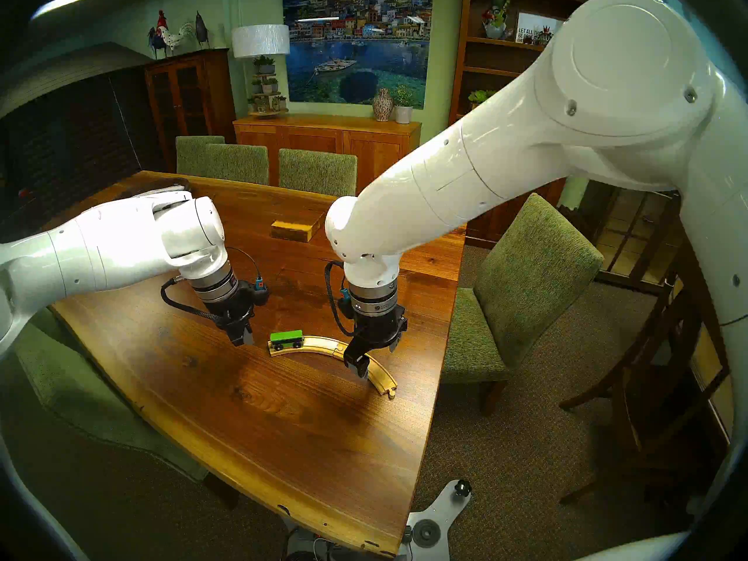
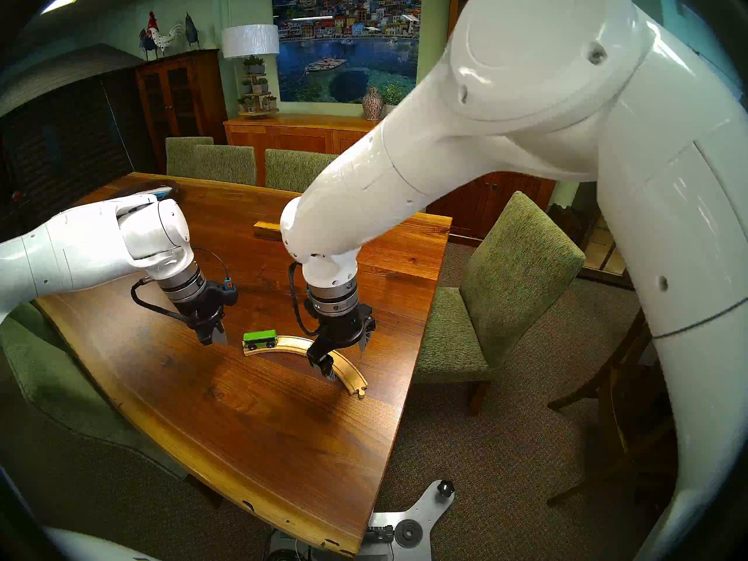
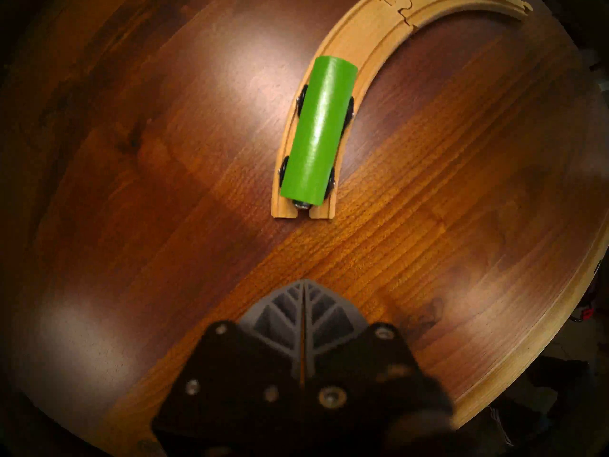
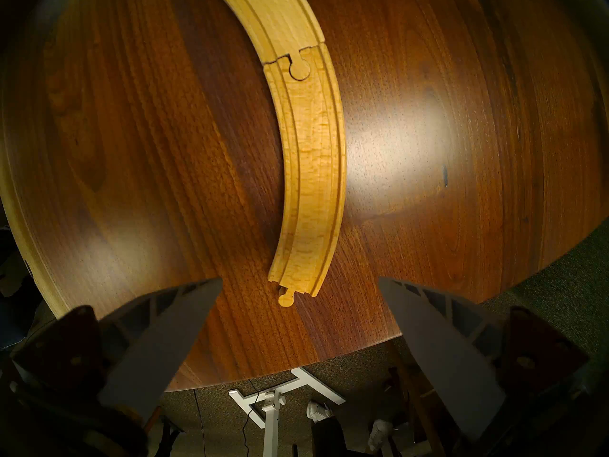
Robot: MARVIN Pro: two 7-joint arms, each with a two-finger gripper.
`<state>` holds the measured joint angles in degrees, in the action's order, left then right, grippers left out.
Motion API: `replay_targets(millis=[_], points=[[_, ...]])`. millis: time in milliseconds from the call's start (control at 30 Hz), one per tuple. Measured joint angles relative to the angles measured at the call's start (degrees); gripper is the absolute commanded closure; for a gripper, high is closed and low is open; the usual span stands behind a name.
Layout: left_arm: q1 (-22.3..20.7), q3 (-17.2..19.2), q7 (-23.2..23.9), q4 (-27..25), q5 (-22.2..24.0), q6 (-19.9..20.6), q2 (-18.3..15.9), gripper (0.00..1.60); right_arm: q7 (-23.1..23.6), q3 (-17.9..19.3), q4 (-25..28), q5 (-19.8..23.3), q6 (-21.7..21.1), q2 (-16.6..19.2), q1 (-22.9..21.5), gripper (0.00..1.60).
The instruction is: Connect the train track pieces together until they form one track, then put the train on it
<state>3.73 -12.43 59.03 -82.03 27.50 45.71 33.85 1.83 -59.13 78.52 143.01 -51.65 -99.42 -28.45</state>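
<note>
Green train (image 3: pixel 318 131) sits on the joined track (image 1: pixel 324 343), wheels in the grooves, at the track's left end. Looks done: left gripper (image 1: pixel 243 337) clenched on nothing beside it, right gripper (image 1: pixel 378 355) spread wide, hovering over the track.

So my left gripper (image 2: pixel 213 336) is pinched shut on nothing, hanging just left of the green train (image 2: pixel 260 337), not touching it. The train's sitting on the left end of the track (image 2: pixel 291 343), which curves as one joined arc across the wooden table (image 2: pixel 243 426). My right gripper (image 2: pixel 347 355) hangs over the right part of that arc with its fingers spread wide, near one in front of the wood. A wooden block (image 2: pixel 266 228) peeks out behind my right arm.
</note>
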Motion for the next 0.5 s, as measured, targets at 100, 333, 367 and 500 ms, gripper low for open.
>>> replay_targets(millis=[100, 333, 367, 500], points=[[0.19, -0.04, 0.13, 0.25, 0.33, -0.46, -0.03, 1.6, 0.0, 0.0, 0.0, 0.0, 0.0, 0.0, 0.0, 0.0], [0.8, -0.02, 1.09, 2.02, 1.23, -1.65, 0.82, 1.6, 0.0, 0.0, 0.0, 0.0, 0.0, 0.01, 0.0, 0.0], [0.86, 0.0, 1.14, 2.2, 1.31, -1.75, 0.96, 1.6, 0.0, 0.0, 0.0, 0.0, 0.0, 0.01, 0.0, 0.0], [1.26, 0.17, 1.41, 3.55, 1.84, -2.53, 2.13, 1.6, 0.0, 0.01, 0.0, 0.0, -0.01, 0.01, 0.0, 0.0]])
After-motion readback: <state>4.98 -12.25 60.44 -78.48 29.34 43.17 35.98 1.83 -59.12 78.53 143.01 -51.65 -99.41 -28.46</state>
